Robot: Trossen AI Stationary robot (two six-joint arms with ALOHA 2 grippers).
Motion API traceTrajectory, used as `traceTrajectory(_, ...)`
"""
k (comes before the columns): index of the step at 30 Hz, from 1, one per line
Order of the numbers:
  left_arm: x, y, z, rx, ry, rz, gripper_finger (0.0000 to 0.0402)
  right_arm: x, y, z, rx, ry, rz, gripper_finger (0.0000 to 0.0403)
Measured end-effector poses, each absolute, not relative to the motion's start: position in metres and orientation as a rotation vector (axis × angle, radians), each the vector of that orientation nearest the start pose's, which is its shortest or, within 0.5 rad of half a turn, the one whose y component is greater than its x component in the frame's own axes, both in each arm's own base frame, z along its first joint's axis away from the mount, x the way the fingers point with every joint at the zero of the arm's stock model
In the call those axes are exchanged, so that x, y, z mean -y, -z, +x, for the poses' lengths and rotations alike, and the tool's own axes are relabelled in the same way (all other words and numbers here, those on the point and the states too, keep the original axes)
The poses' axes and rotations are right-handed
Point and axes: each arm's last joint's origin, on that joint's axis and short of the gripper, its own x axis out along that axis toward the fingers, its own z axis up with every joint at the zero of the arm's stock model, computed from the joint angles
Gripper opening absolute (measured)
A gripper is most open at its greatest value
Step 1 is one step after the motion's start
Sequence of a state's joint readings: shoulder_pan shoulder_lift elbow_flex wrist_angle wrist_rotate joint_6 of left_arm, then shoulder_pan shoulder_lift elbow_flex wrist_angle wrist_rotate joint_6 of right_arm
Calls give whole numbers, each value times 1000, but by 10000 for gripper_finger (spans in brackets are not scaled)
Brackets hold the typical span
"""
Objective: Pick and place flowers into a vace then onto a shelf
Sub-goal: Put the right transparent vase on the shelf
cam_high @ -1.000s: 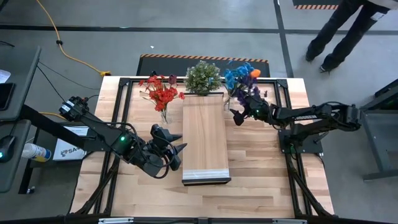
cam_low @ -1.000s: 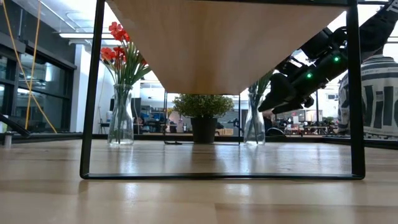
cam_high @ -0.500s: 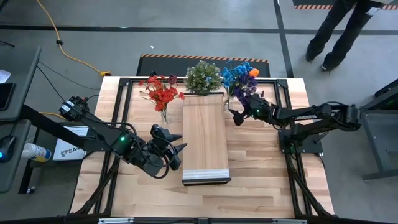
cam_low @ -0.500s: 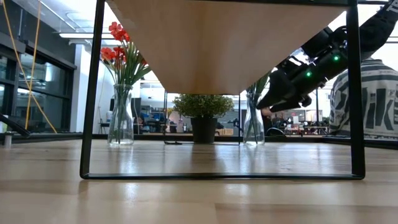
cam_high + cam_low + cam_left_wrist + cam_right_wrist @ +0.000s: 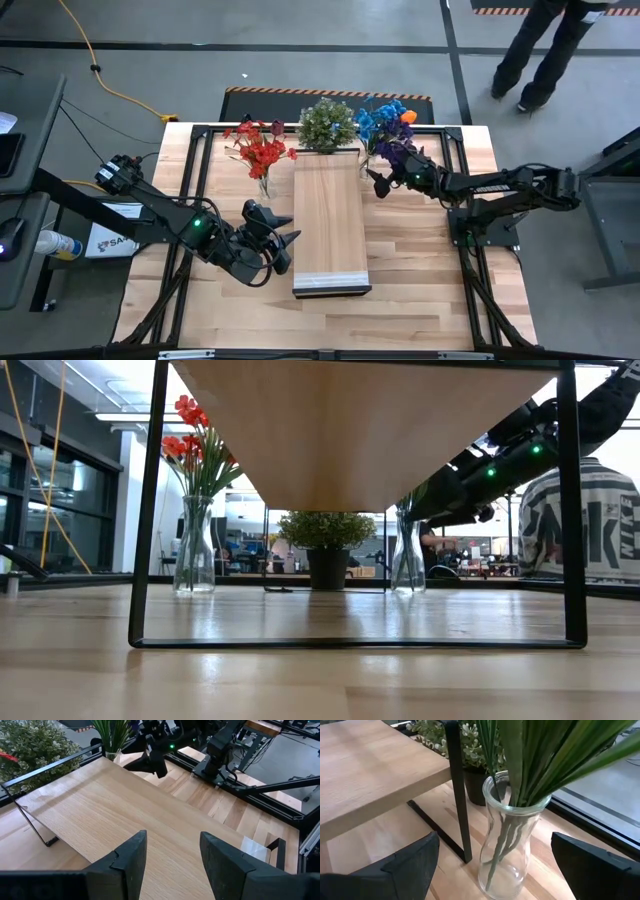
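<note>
The right end effector (image 5: 378, 183) stands with its dark fingers (image 5: 407, 862) spread wide and empty, one on each side of a clear glass vase (image 5: 511, 837) without touching it. That vase holds green stems topped by blue, purple and one orange bloom (image 5: 388, 125), and stands on the slatted wooden counter (image 5: 425, 270) just beside the far right corner of the long light-wood shelf (image 5: 330, 225). The left end effector (image 5: 285, 242) hangs by the shelf's left edge, its fingers (image 5: 125, 860) partly apart and holding nothing. A second glass vase of red flowers (image 5: 260, 150) stands near the shelf's far left corner, with a bushy green potted plant (image 5: 326, 124) between the two vases. A person (image 5: 585, 515) stands beyond the counter.
</note>
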State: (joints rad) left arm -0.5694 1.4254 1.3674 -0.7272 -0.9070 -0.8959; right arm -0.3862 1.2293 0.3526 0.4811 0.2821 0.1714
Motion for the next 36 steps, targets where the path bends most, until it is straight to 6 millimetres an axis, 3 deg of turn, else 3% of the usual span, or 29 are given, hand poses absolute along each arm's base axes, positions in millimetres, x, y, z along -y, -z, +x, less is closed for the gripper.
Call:
traceTrajectory(19, 137, -349, 256, -389, -540, -325, 215, 103, -166, 202, -298, 737, 198, 365)
traceTrajectory(36, 137, -350, 257, -390, -536, -329, 215, 112, -152, 223, -260, 734, 192, 365)
